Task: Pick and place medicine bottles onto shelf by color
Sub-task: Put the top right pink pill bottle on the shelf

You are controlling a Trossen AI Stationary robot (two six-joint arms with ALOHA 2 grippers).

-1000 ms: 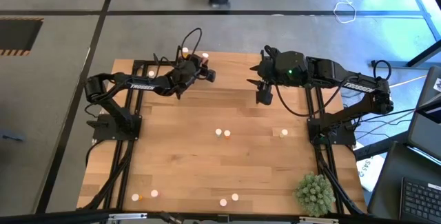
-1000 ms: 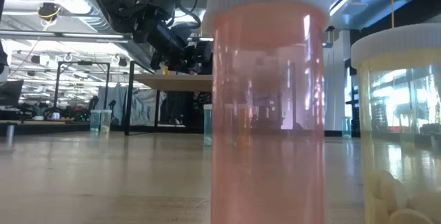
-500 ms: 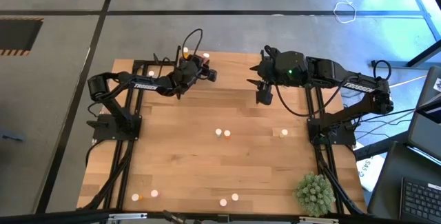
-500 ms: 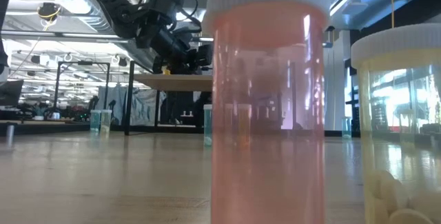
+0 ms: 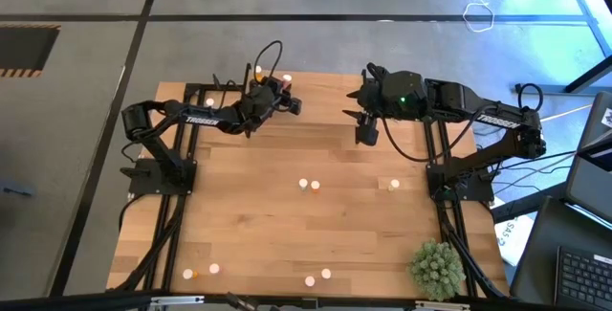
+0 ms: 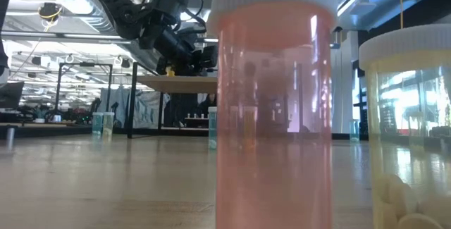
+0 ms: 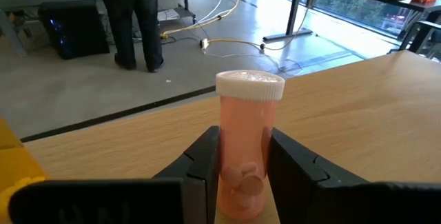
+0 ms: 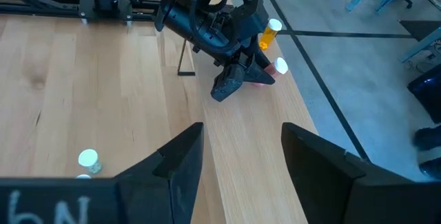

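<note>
**Bottles mostly still on the table**

Fingers [image 7: 207,156] of the left gripper [image 7: 241,172] grasped a pink bottle [image 7: 246,141] upright over the shelf [image 5: 251,86], upper centre of the high view, beside an orange bottle [image 8: 267,35]. The right gripper [image 5: 366,135] hung released nearby. Roughly seven bottles, including a middle pair [image 5: 309,186], awaited sorting.

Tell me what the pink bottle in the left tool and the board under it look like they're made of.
The pink bottle looks like translucent, glossy plastic: light passes through and tablets show inside; its ribbed white cap looks opaque plastic. The board looks like light wood with a matte finish, showing faint grain, though it could be laminate.
</note>
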